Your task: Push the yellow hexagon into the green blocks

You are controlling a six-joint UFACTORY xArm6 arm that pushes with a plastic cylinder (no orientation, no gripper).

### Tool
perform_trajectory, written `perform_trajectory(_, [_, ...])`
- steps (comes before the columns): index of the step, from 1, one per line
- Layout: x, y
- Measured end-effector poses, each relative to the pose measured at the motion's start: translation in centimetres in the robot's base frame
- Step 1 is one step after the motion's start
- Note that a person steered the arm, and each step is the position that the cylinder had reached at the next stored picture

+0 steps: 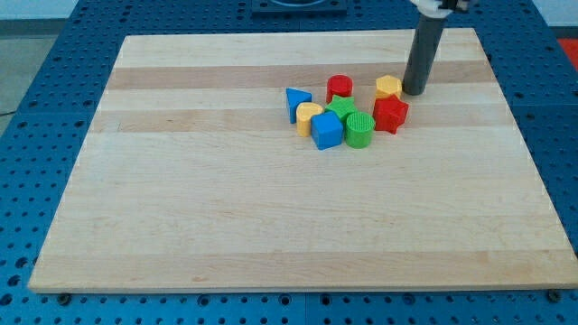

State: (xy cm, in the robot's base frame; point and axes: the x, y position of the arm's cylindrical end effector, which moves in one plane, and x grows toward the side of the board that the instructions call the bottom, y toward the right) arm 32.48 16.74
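The yellow hexagon (pixel 388 88) sits on the wooden board, right of centre near the view's top. My tip (pixel 414 91) stands just to its right, touching or nearly touching it. The green blocks lie down-left of the hexagon: a green cylinder (pixel 359 129) and a green star-like block (pixel 341 109) behind it. A red star-shaped block (pixel 390 115) lies directly below the hexagon, between it and the green cylinder's right side.
A red cylinder (pixel 340 87) lies left of the hexagon. A blue triangle (pixel 297 101), a yellow heart-like block (pixel 309 116) and a blue block (pixel 327 130) crowd the green blocks' left side. The board (pixel 226 199) rests on a blue perforated table.
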Motion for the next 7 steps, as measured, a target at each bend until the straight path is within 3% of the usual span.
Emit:
perform_trajectory(1, [0.0,-1.9])
perform_trajectory(4, [5.1,-6.5])
perform_trajectory(7, [5.4,-8.7])
